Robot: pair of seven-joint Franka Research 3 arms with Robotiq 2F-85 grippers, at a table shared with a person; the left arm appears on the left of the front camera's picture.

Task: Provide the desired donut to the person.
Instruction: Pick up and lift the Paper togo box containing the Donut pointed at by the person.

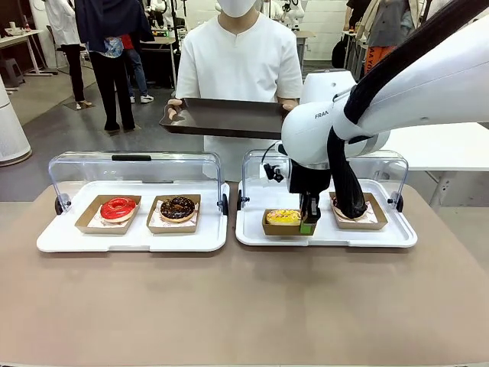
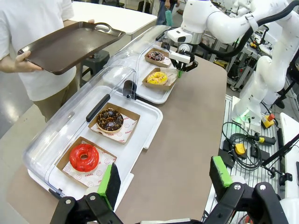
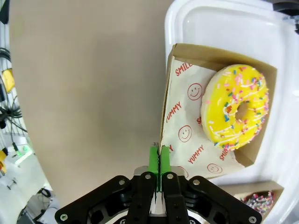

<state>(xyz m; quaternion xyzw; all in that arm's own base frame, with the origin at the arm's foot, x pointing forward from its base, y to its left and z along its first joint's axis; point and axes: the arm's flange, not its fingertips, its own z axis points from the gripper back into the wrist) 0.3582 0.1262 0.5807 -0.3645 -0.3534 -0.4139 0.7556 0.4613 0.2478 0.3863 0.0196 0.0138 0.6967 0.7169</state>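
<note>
Right pincer clamps the brown cardboard box of the yellow sprinkled donut, another box alongside; left pincer apart.

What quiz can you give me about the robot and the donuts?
1. True or false: the right gripper is shut on the edge of the yellow donut's cardboard box.
2. The person holds: A) a brown tray, B) a cup, C) a spoon.
3. Fill in: beside the red donut sits a ____.
Key: 1 true; 2 A; 3 chocolate donut.
</note>
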